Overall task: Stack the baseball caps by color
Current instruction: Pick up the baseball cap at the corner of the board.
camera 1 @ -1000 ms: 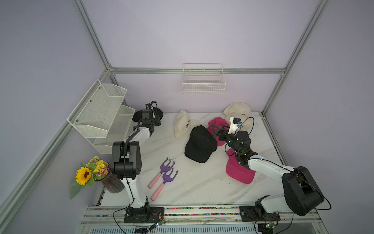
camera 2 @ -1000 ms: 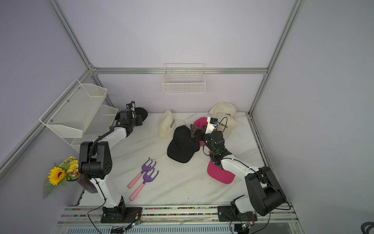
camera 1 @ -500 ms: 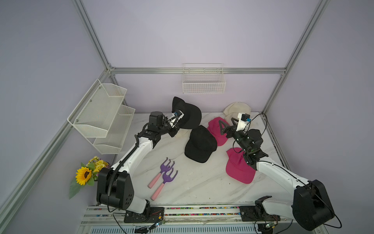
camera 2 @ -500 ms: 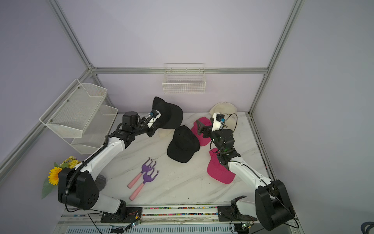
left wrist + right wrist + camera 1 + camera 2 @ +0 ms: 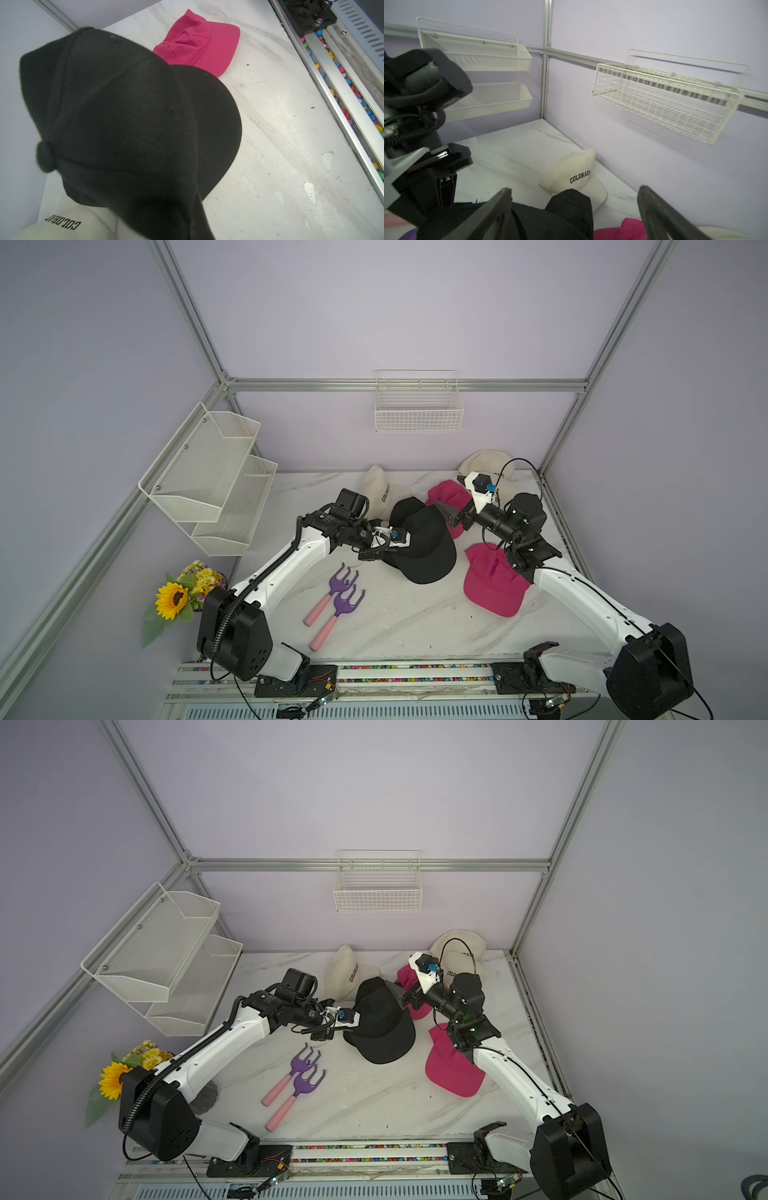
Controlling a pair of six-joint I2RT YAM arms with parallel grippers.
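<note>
Stacking looks barely begun: the left gripper (image 5: 380,551), pinched tight on the held black cap (image 5: 419,526), has it over the lower black cap (image 5: 428,568) mid-table, while the right gripper (image 5: 453,518) hangs spread wide by the far pink cap (image 5: 446,493). The near pink cap (image 5: 492,585) at the right and the cream caps (image 5: 380,491), split between far centre and far right corner, are left to gather on the white marble table (image 5: 415,622), with lilac walls around and a wire basket (image 5: 417,406) on the far one

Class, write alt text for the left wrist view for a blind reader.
A black cap fills the foreground, in front of a second black cap on the white table. A pink cap lies beyond; a cream cap peeks in.
</note>
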